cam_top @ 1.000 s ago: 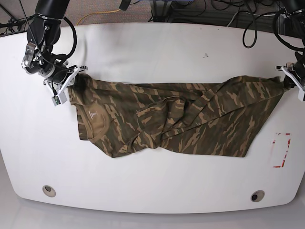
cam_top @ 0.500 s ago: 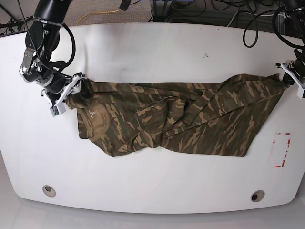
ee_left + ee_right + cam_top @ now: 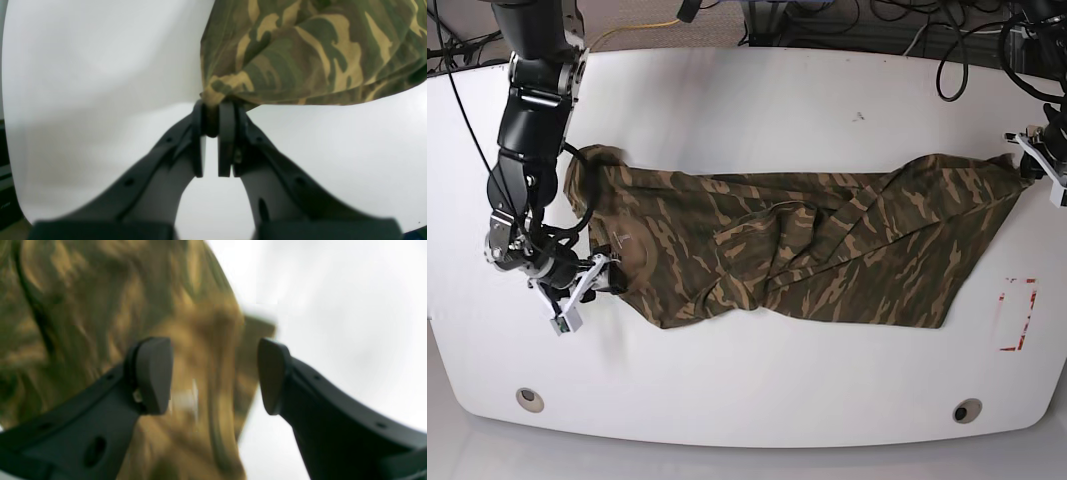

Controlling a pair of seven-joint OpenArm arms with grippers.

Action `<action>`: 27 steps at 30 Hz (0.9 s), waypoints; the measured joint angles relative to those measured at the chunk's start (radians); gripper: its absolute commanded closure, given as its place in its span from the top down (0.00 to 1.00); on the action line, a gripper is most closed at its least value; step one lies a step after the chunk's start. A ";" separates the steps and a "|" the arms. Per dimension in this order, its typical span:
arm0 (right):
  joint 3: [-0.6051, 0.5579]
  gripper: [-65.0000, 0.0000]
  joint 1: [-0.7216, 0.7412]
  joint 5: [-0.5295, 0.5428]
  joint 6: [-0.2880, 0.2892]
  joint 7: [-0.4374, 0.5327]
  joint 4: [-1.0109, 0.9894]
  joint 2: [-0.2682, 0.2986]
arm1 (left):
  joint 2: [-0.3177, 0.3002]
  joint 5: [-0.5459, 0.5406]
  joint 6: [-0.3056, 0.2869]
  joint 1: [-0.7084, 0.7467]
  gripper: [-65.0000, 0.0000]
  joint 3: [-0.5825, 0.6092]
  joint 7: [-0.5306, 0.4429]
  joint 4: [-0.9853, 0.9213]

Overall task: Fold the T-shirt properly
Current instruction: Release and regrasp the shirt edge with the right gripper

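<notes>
- Left wrist view: the left gripper has its dark jaws pressed together on a bunched corner of the T-shirt. The cloth fans out from that pinch toward the upper right, printed in olive green, dark brown and tan streaks. It hangs in soft folds, lifted off the white table close to the grip.

- Right wrist view: the right gripper stands with its jaws wide apart and nothing clamped between them. The picture is blurred. Behind and between the jaws lies the camouflage cloth, here looking more tan and golden, with a plain tan-brown strip running down through the gap. A small pale patch shows on that strip, too smeared to read. The cloth's edge ends just inside the right-hand finger, with bare white table beyond it.

- Base view: the T-shirt lies stretched across the middle of the table as a long, rumpled band. Creases and an overlapping fold gather near its centre. Its tan-brown neck band sits at the image-left end, where the upper corner is bunched up into a hump. The image-right end draws to a point held at the left gripper by the table's edge. The right gripper is low at the image-left end, just beside the lower edge of the shirt near the neck band, jaws open.
</notes>
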 measured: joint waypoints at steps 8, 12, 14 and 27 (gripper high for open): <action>-0.150 0.59 0.161 -0.016 0.003 0.218 -0.358 -0.003 | 0.000 0.003 0.000 -0.001 0.06 0.000 0.002 0.000; -0.216 0.59 0.223 -0.019 0.000 0.345 -0.539 0.006 | 0.000 0.002 0.000 0.000 0.06 0.000 0.002 0.000; -0.238 0.59 0.238 -0.022 -0.003 0.397 -0.600 0.008 | 0.000 0.003 0.000 0.000 0.06 0.000 0.002 0.000; -0.391 0.60 0.251 -0.066 -0.083 0.595 -0.674 0.009 | 0.020 0.003 0.000 0.000 0.06 0.000 0.003 0.000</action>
